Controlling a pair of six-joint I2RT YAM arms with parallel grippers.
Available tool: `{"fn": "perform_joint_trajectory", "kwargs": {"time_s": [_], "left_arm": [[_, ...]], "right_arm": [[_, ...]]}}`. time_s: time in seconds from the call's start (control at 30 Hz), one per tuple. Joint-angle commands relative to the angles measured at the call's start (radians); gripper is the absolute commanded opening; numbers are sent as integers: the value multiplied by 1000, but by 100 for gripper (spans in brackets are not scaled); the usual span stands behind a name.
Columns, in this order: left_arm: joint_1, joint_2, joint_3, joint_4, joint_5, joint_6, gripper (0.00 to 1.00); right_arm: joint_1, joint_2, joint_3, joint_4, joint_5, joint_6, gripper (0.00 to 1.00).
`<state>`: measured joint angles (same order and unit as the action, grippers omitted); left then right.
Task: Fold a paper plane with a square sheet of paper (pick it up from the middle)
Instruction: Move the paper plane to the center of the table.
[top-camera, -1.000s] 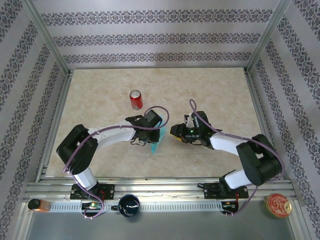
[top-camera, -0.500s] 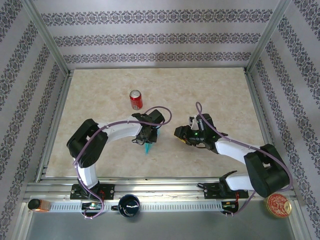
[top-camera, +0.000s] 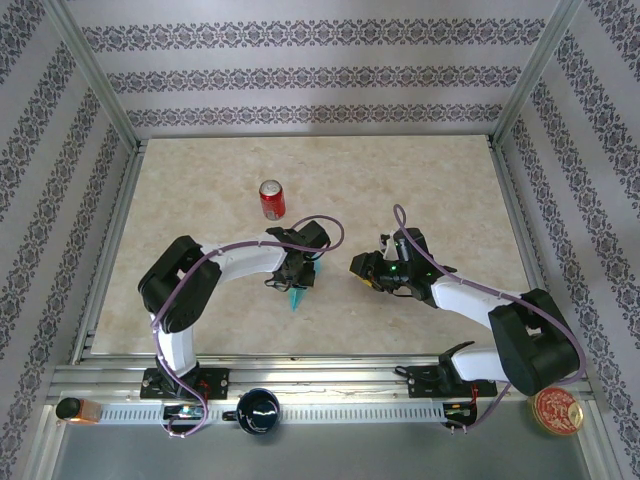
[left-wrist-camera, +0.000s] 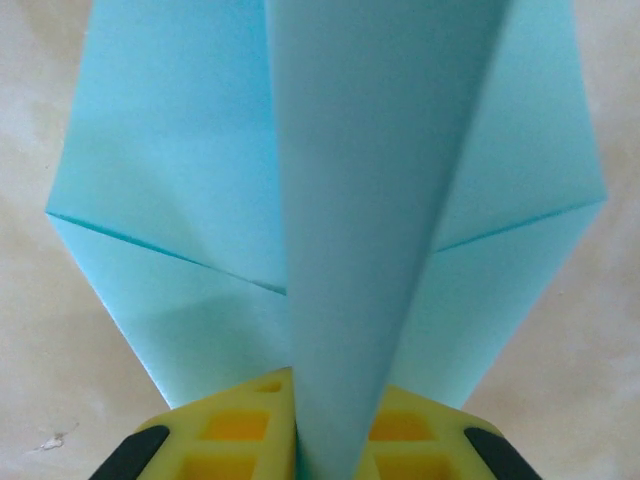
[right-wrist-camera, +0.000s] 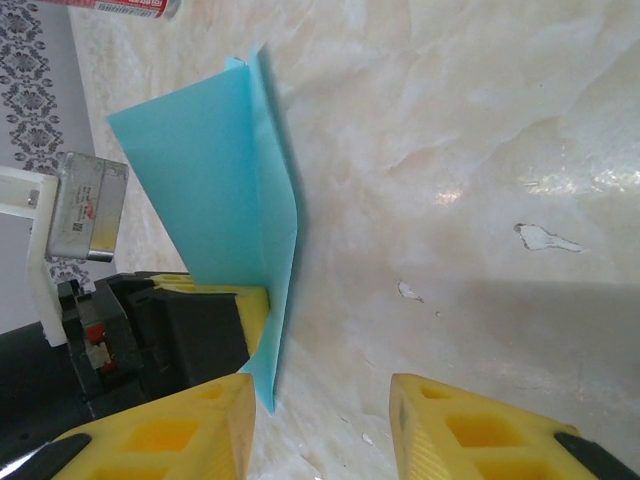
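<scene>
The square sheet of paper (left-wrist-camera: 380, 200) is turquoise and folded into a pointed dart shape with a centre keel and two wings. My left gripper (left-wrist-camera: 335, 410) is shut on that keel, with yellow pads (left-wrist-camera: 235, 425) against both sides. From above, the paper's tip (top-camera: 296, 297) pokes out below the left gripper (top-camera: 298, 272), near the table's middle. My right gripper (top-camera: 358, 270) faces it from the right, a short way off. In the right wrist view, the paper (right-wrist-camera: 215, 180) stands on edge just left of my open right gripper (right-wrist-camera: 320, 400), which holds nothing.
A red soda can (top-camera: 272, 199) stands behind the left gripper, its base also showing (right-wrist-camera: 120, 5). On the front rail outside the table are a dark cup (top-camera: 258, 410) and an orange tin (top-camera: 556, 410). Metal frame posts line the table's sides.
The left arm has swung in and lowered the paper, which now looks like a narrow sliver from above. The right gripper has drawn back slightly to the right and narrowed a little.
</scene>
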<state>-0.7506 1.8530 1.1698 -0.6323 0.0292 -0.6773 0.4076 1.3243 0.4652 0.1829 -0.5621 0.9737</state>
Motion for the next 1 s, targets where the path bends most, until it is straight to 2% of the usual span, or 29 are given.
{"fn": "perform_joint_trajectory", "kwargs": {"time_s": [0.0,0.53,0.97], "left_arm": [[8,43,10,-33,-10,-7,16],[8,93,-2,-1,-46,-102,29],[8,86,59,-37,-98,-172,35]], "right_arm": [[-6,7,-16,-6,4,13,41],[-10,-13,-2,-26,-21,-8,41],[-81,-47,31,-85,-123,-79,41]]}}
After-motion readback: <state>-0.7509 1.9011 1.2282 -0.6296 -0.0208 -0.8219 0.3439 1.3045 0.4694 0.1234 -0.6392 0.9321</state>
